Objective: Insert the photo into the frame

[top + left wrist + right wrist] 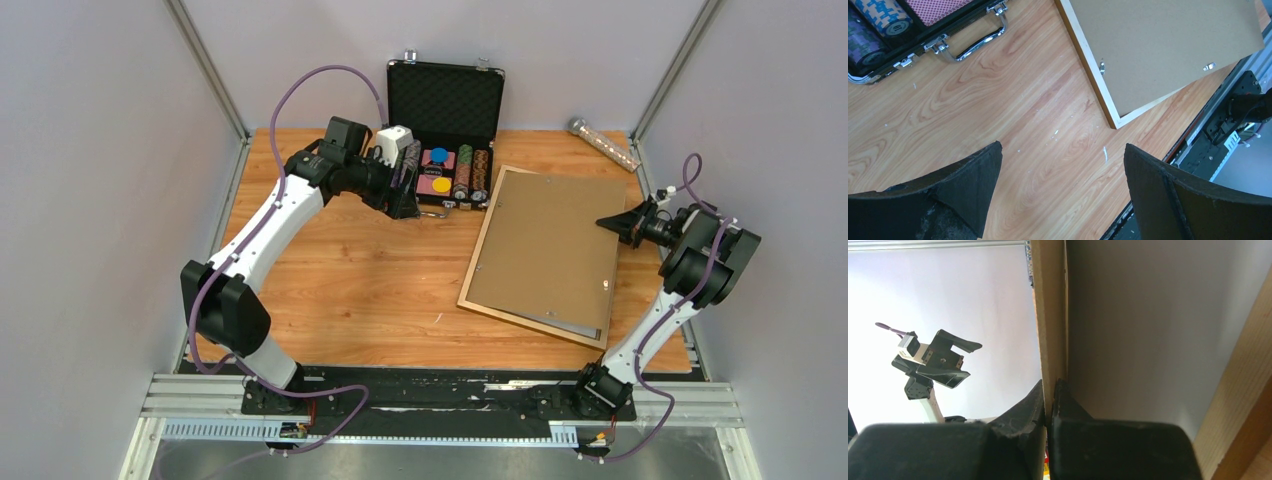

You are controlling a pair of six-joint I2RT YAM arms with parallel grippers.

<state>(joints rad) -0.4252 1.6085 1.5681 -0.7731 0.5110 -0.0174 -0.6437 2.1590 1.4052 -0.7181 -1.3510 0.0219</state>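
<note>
Filling the floor of a booth with plain grey walls and metal corner posts, the wood-grain desk [370, 280] carried three things. An open black case [445, 100] of poker chips [462, 172] stood at the back, and a glittery tube [603, 143] lay in the far right corner. The frame [1091, 62] lay flat right of centre, turned at a slant, with a brown backing panel [550, 240] covering it.

The left arm arched up from its base and reached toward the back. Its hand [1062, 147] hung above bare wood near the case's front, jaws spread wide with nothing between them. The right arm folded in from the desk's right edge, forearm about level. Its hand [1050, 400] was clamped tight on the panel's right edge, one finger on either face of the thin board.

The photo could not be made out. A pale strip [570, 325] showed past the panel's near edge, but whether it was print or pane could not be told. The right wrist view caught the board edge-on, with a blurred grey surface on one side of it.
</note>
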